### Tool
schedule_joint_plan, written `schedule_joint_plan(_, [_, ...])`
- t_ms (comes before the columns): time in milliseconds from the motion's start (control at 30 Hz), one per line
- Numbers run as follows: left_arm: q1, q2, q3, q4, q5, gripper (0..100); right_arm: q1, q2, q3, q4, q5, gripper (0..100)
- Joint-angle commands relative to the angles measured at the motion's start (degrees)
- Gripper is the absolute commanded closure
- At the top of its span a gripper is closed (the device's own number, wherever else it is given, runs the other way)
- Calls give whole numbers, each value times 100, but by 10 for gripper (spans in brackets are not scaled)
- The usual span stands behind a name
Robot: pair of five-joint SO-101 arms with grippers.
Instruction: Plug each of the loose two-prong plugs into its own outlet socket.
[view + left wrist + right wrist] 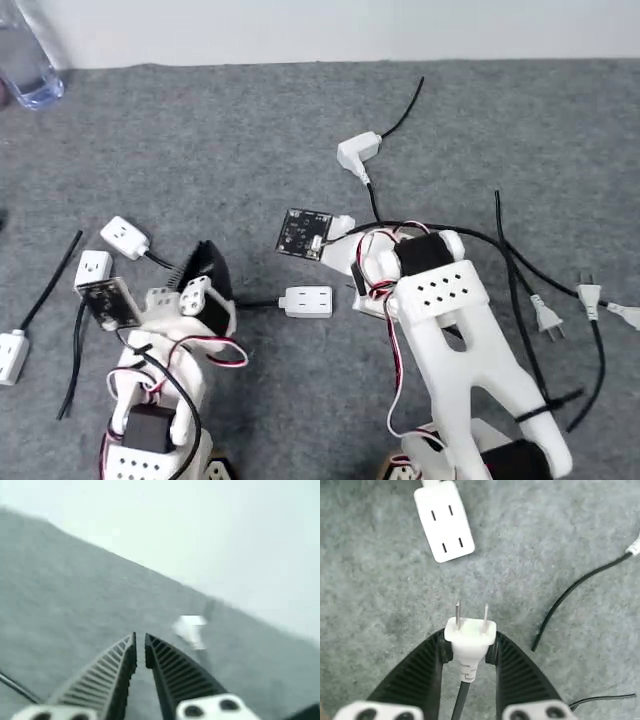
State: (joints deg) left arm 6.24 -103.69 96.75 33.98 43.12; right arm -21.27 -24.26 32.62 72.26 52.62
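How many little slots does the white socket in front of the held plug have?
4, all on the white outlet socket: one and another at its cord end, two more nearer the two-prong plug held in the right gripper. None hidden.

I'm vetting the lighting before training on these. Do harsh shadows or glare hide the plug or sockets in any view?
High view: even light, soft shadows, no glare on the outlet block. Right wrist view: the plug in the right claw casts a faint shadow on the carpet; the block's slots are readable. Left wrist view: bright wall, left claw dark against the carpet.
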Motion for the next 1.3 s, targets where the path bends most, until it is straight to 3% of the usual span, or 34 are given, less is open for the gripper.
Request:
schedule_joint_plan(0, [580,-79,-48,-193,730,974,-57,-233,-316,-4,-316,990])
schedule_joint_plan(167, [1758,-79,-110,-668,730,974,-57,-242,-316,-391,-888,990])
schedule_joint_plan(433, [2840,-79,-312,-1398,730,989,-602,-1121,-281,-453,-1345,990])
schedule_joint_plan(600, [2840,-88,-567,-1451,703,989,-1033,-2009,-229,-330,-1327,991])
schedule_joint_plan(867, [2822,-88,-637,-1231,686,988,-1156,-2158,-167,-330,-1134,991])
schedule_joint_plan(1033, [2822,-88,-875,-738,237,988,-1367,-2246,-308,-48,-1125,991])
schedule_joint_plan(1267, [2813,-88,-1147,-185,220,988,-1385,-2281,-668,418,-1116,991])
